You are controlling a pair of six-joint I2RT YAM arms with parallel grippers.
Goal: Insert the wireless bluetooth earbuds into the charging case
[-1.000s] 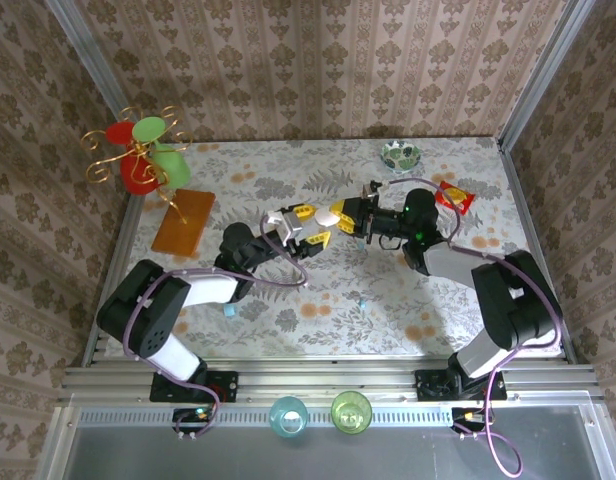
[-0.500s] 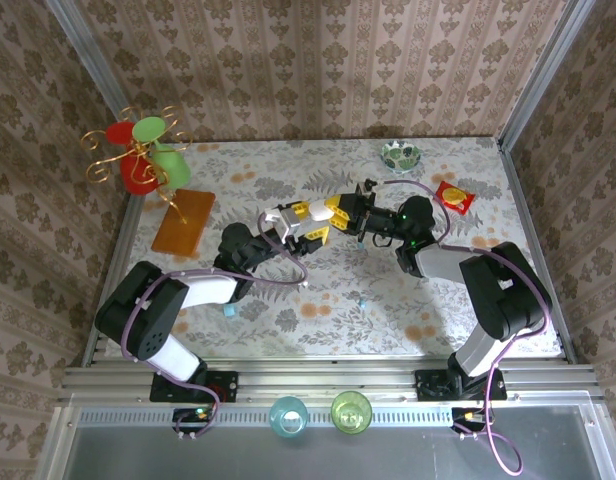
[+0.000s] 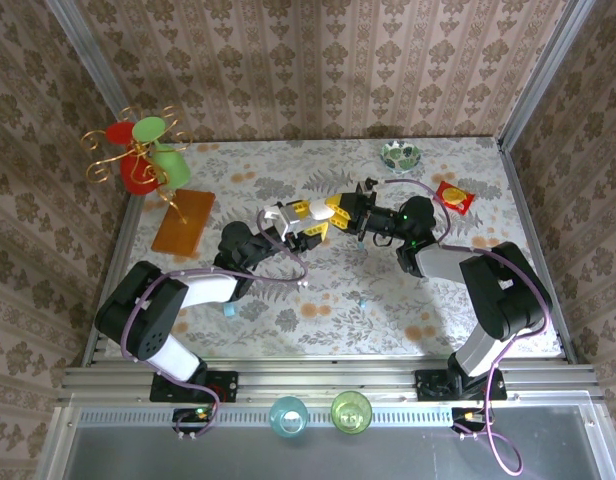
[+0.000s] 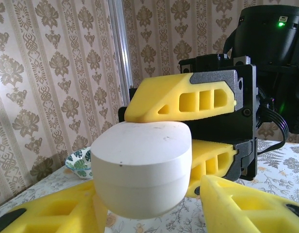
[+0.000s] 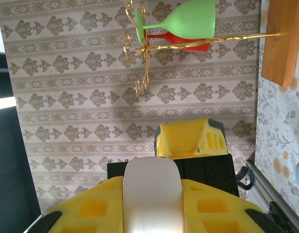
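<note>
Two right fingers (image 4: 188, 99) are clamped on opposite faces of the pale charging case (image 4: 140, 165), which is held in the air over the middle of the desk (image 3: 468, 290). The left fingers (image 4: 246, 208) are parted, flanking it. Tiny pale-blue earbuds (image 3: 363, 298) are seen lying nearer the desk's front edge.

Top camera looks steeply down on the table (image 3: 318, 300) from behind, while both wrist cameras, opposed, closely face one white oval (image 4: 142, 167).
</note>
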